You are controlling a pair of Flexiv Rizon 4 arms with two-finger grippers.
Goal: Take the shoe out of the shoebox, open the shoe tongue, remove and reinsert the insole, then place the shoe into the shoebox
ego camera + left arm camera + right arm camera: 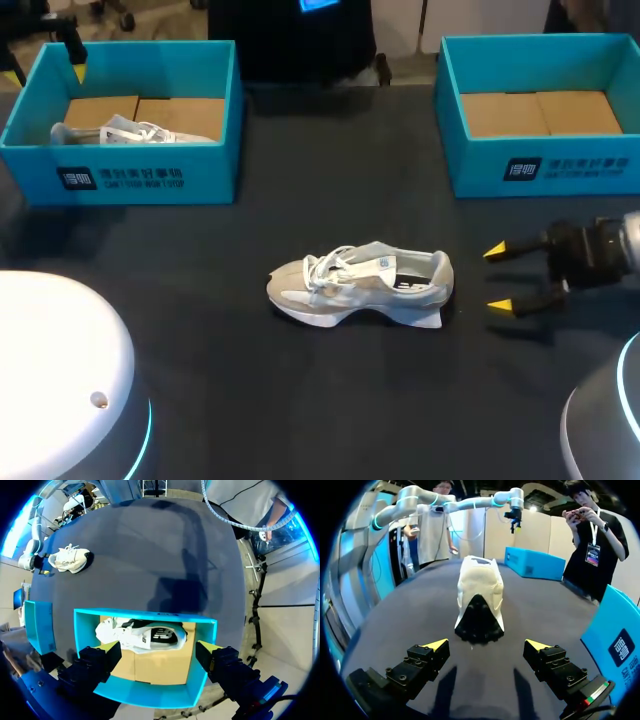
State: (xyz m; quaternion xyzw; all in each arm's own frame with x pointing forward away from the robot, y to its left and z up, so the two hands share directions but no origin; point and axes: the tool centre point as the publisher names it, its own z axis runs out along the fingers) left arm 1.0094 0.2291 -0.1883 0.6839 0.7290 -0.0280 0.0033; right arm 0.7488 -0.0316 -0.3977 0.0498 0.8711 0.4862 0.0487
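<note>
Shoe (pixel 360 285) lies on the surface straight ahead of the released right pincer (pixel 497 278), heel nearest, long axis running directly away from its spread fingers; the left pincer (pixel 160 649), also released, hangs well apart above a shoebox (pixel 145 696)

Pale shoe (pixel 360 285) sits upright, outside teal shoebox (pixel 480 168).

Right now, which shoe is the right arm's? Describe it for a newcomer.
On the table, look in front of the gap between the left shoebox and right shoebox. The pale shoe lies there, heel toward the open right gripper. Unlike the other shoe, it is on the tabletop, not inside a box.
</note>
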